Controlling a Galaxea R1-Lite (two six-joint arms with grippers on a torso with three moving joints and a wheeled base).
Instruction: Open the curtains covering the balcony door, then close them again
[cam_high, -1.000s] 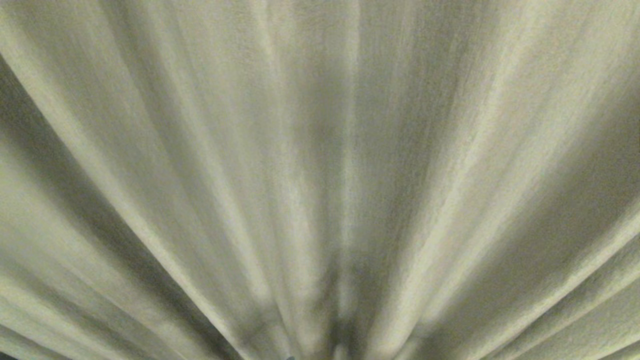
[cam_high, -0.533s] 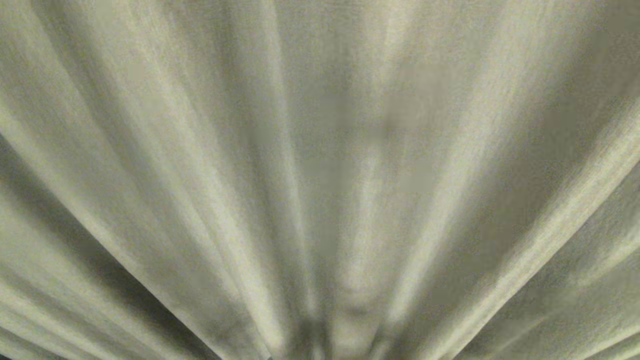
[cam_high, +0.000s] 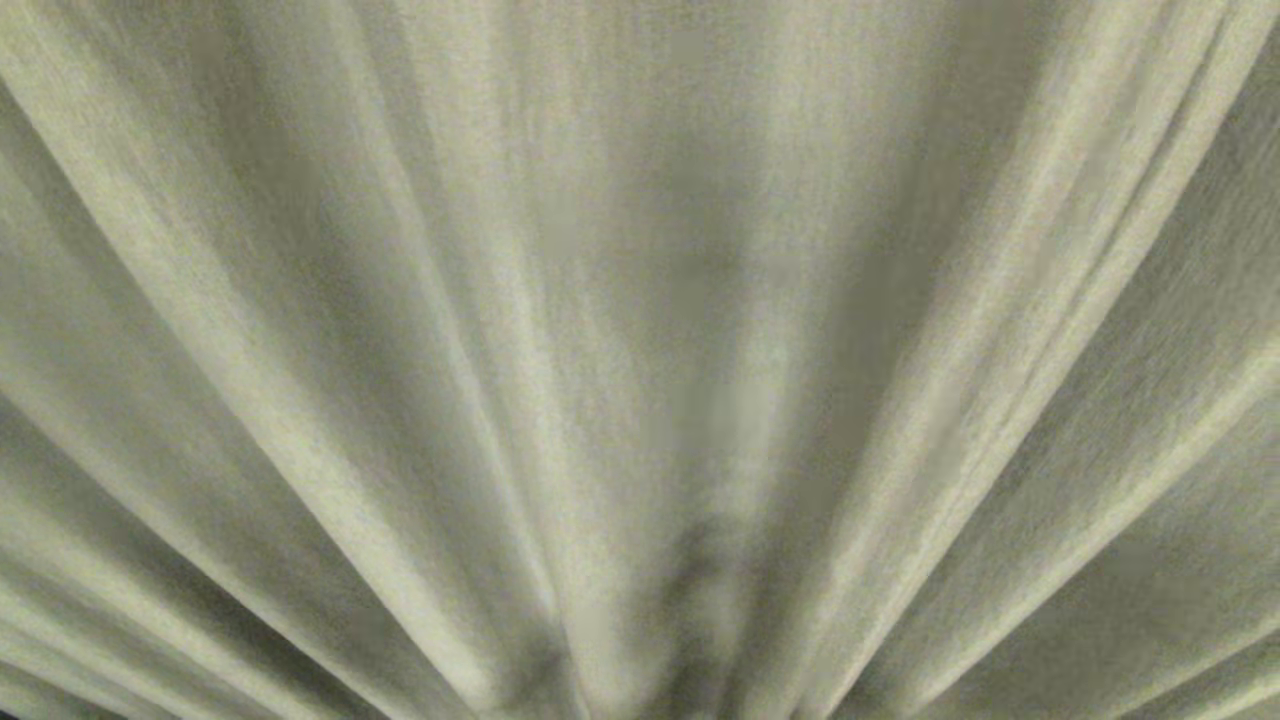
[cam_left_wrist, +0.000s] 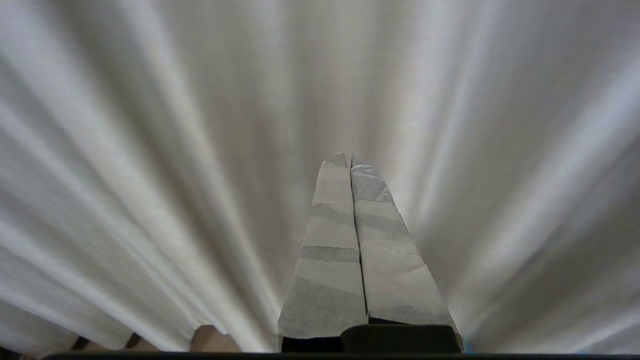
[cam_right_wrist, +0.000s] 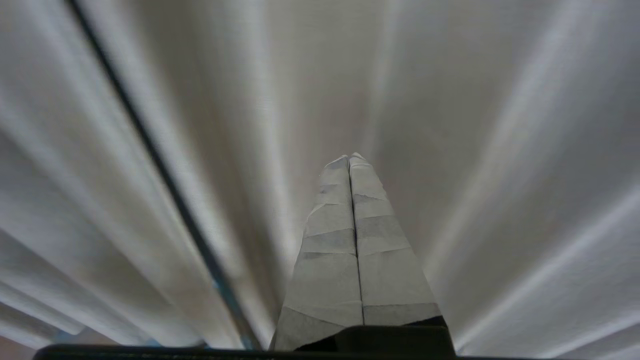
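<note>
Curtains (cam_high: 640, 330) fill the whole head view, thick greyish-beige woven cloth in deep pleats, hanging right in front of the robot; both wrist views show the same folds close up. No balcony door visible from here, so the drapes read as drawn across it. Left gripper (cam_left_wrist: 350, 159) has its taped fingers pressed flat together, nothing between them, tip aimed at the folds; whether it touches cloth can't be told. Right gripper (cam_right_wrist: 350, 158) same: fingers fully closed, empty, pointing at the pleats beside a thin dark line (cam_right_wrist: 150, 150) that runs between two folds, possibly a gap or a panel edge. Handling guess: soft, limp, fairly heavy fabric, not slippery given the coarse weave, not fragile; it will bunch and sag rather than push stiffly. Best hold is probably a pinch on one pleat ridge or a panel's free edge, then a sideways drag. No brands, labels or writing readable anywhere.
</note>
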